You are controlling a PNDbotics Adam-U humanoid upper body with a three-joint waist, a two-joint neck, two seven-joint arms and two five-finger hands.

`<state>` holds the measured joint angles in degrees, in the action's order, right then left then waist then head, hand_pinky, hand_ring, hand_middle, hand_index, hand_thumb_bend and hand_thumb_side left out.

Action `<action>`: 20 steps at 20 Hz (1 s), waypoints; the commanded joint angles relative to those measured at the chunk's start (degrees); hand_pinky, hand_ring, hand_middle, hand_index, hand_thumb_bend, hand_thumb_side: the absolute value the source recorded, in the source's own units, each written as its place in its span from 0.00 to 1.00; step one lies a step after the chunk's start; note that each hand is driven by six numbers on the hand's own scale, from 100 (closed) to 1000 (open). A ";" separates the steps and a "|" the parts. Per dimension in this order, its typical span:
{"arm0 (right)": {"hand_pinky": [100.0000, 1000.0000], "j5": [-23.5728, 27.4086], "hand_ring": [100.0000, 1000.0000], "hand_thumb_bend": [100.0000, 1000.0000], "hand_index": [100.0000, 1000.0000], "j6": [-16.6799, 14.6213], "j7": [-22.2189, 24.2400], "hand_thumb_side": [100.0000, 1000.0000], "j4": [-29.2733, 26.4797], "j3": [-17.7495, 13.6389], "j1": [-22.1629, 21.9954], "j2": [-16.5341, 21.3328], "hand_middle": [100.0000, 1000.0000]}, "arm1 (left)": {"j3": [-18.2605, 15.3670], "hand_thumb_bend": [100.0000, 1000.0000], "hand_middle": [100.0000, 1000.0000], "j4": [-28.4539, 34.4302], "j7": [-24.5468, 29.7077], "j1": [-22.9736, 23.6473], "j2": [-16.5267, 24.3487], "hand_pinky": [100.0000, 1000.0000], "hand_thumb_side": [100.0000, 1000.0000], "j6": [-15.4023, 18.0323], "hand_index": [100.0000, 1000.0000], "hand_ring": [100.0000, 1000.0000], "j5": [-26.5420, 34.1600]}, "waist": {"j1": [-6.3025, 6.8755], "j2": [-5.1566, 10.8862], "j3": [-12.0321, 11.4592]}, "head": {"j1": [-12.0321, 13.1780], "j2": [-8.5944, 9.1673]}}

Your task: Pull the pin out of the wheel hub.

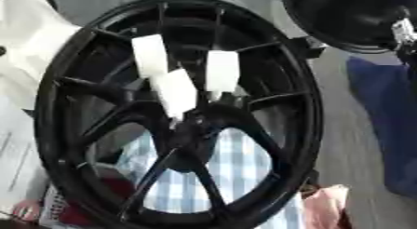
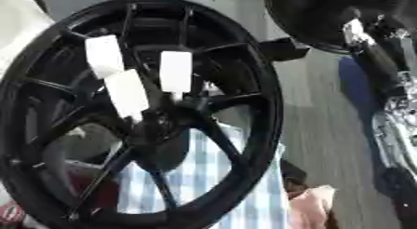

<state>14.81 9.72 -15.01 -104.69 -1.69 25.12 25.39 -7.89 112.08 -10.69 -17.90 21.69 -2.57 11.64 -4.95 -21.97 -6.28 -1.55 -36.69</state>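
right eye view shows the clearer trace of the robot: a black and silver arm (image 2: 383, 70) coming down the right edge, blurred. no robot hand can be made out in either view, so whether either is open, closed or holding anything cannot be told.

left of that arm, filling most of both views, stands the wheel hub (image 1: 175, 111), a black spoked rim tilted slightly, its far edge at the top. three white tabs (image 1: 221, 70) cluster just above the hub's centre, between the upper spokes; one sits at the upper left, one at the right, one lower and nearer the middle. which of them is the pin, or is tied to it, cannot be told; the lowest tab (image 1: 176, 93) reaches closest to the centre boss.

through the lower spokes a blue and white checked cloth (image 1: 236, 172) shows behind the wheel. a second dark wheel (image 1: 350, 18) sits at the far right.

judging by looks, the hub is heavy and rigid and will not shift easily. the white pieces look light, flat and stiff; pinching one across its flat faces near its free end seems the best hold.
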 commanded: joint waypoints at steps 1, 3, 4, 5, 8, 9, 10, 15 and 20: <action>0.77 0.41 0.60 0.10 0.64 -0.10 -0.16 0.37 -1.20 -0.34 0.38 0.95 0.59 | 0.02 0.02 0.72 1.19 0.08 -0.60 1.67 0.73 0.79 0.13 0.75 0.77 0.22 | 0.21 1.06 0.00 | -0.02 0.13; 0.77 0.39 0.60 0.10 0.64 -0.10 -0.16 0.37 -1.20 -0.31 0.26 0.95 0.59 | 0.02 0.02 0.72 1.29 0.08 -0.71 2.01 0.73 0.78 0.18 0.75 0.77 0.12 | 0.23 1.09 0.12 | -0.13 0.11; 0.77 0.37 0.60 0.10 0.64 -0.10 -0.17 0.37 -1.22 -0.31 0.19 0.96 0.59 | 0.09 0.02 0.72 1.36 0.13 -0.82 2.49 0.73 0.77 0.21 0.75 0.77 0.00 | 0.25 1.10 0.19 | -0.16 0.05; 0.77 0.35 0.60 0.10 0.64 -0.09 -0.19 0.37 -1.22 -0.32 0.08 1.01 0.59 | 0.36 0.01 0.72 1.52 0.37 -1.06 3.68 0.73 0.77 0.29 0.75 0.77 -0.27 | 0.27 1.16 0.27 | -0.24 -0.09; 0.77 0.22 0.60 0.10 0.64 -0.07 -0.26 0.37 -1.29 -0.34 -0.35 1.39 0.59 | 2.21 0.00 0.72 2.23 2.21 -2.00 9.95 0.72 0.74 0.43 0.76 0.77 -2.04 | 0.48 1.44 0.41 | -0.46 -0.42; 0.77 0.19 0.60 0.10 0.64 -0.02 -0.28 0.37 -1.27 -0.32 -0.54 1.52 0.59 | 3.21 0.00 0.72 2.37 3.27 -2.46 13.05 0.73 0.70 0.39 0.76 0.77 -3.08 | 0.59 1.56 0.51 | -0.56 -0.53; 0.77 0.16 0.60 0.10 0.64 0.04 -0.27 0.37 -1.23 -0.29 -0.74 1.65 0.59 | 4.24 0.00 0.72 2.44 4.54 -3.04 16.16 0.73 0.70 0.35 0.76 0.77 -4.32 | 0.66 1.67 0.58 | -0.63 -0.64; 0.77 0.06 0.60 0.10 0.64 0.35 -0.15 0.37 -0.72 -0.01 -1.54 2.18 0.59 | 9.75 0.01 0.71 2.51 11.11 -6.72 30.86 0.72 0.64 -0.22 0.78 0.76 -9.33 | 1.31 2.11 0.68 | -0.43 -1.36; 0.77 -0.09 0.60 0.10 0.64 0.56 0.07 0.38 -0.27 0.27 -2.08 2.47 0.59 | 15.29 0.08 0.72 2.51 17.14 -10.42 41.48 0.73 0.63 -3.99 0.79 0.76 -12.19 | 1.88 2.42 0.59 | -0.33 -1.67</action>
<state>14.81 10.16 -15.04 -104.53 -1.34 22.65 26.03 6.66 113.68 4.95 -27.44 58.90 -5.82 0.26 -3.39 -21.27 -5.66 -1.82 -38.23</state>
